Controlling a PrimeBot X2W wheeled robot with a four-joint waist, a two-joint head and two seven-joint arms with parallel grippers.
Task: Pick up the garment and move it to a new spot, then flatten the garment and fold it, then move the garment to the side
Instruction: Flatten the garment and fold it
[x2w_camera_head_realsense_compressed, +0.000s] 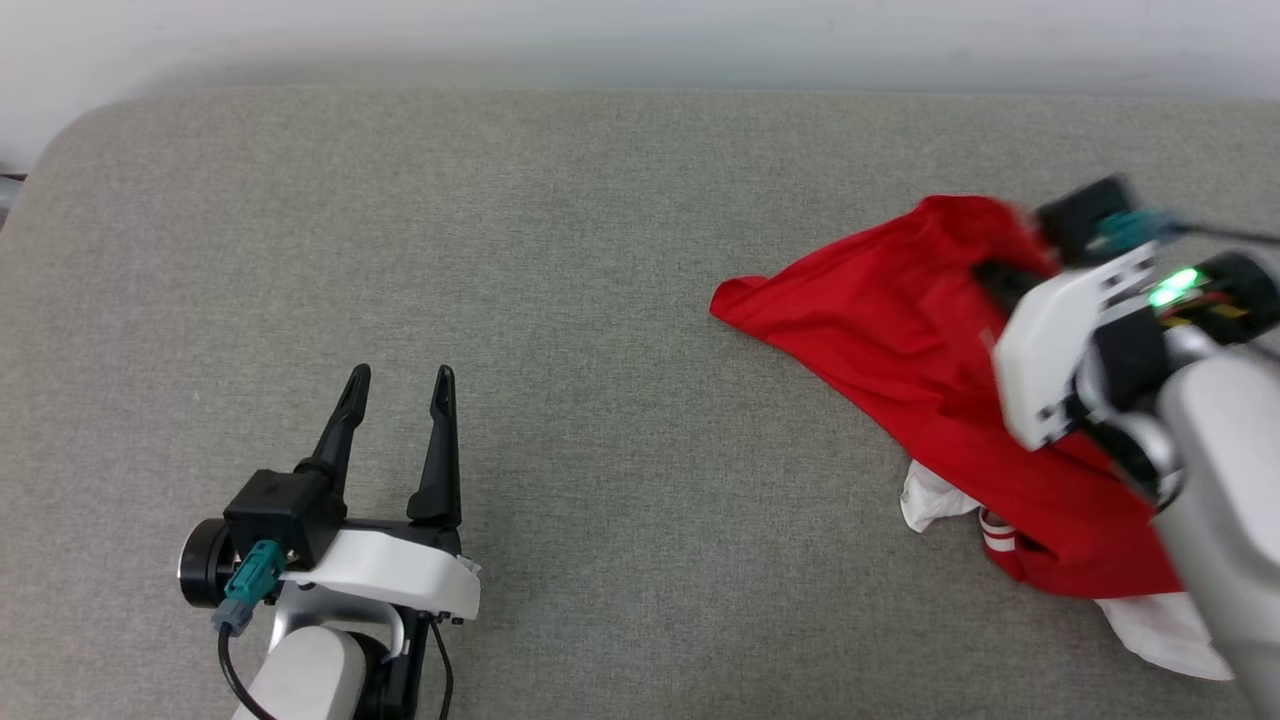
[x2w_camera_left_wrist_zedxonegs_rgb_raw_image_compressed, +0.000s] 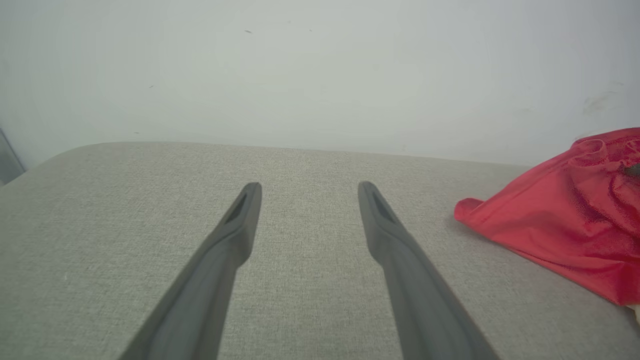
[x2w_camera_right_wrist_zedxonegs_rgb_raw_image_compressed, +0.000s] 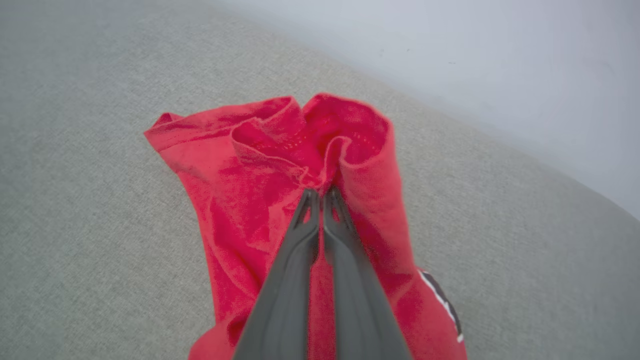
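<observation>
Where it is pinched, red garment (x2w_camera_right_wrist_zedxonegs_rgb_raw_image_compressed: 250, 200) bunches, white sleeves (x2w_camera_head_realsense_compressed: 1165, 625) showing

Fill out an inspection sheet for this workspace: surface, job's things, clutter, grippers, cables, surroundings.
Surface: grey fabric-covered surface, with a rounded far-left corner.
Job's things: garment, red with white sleeve parts, lies crumpled on the robot's right side and is bunched where it is gripped.
Clutter: nothing seen.
Grippers: left gripper, jaws open, well apart from the garment; right gripper, jaws shut on a red fold of the garment.
Cables: teal-plugged cable at the left wrist; second teal plug at the right wrist, blurred.
Surroundings: pale wall behind the surface.
</observation>
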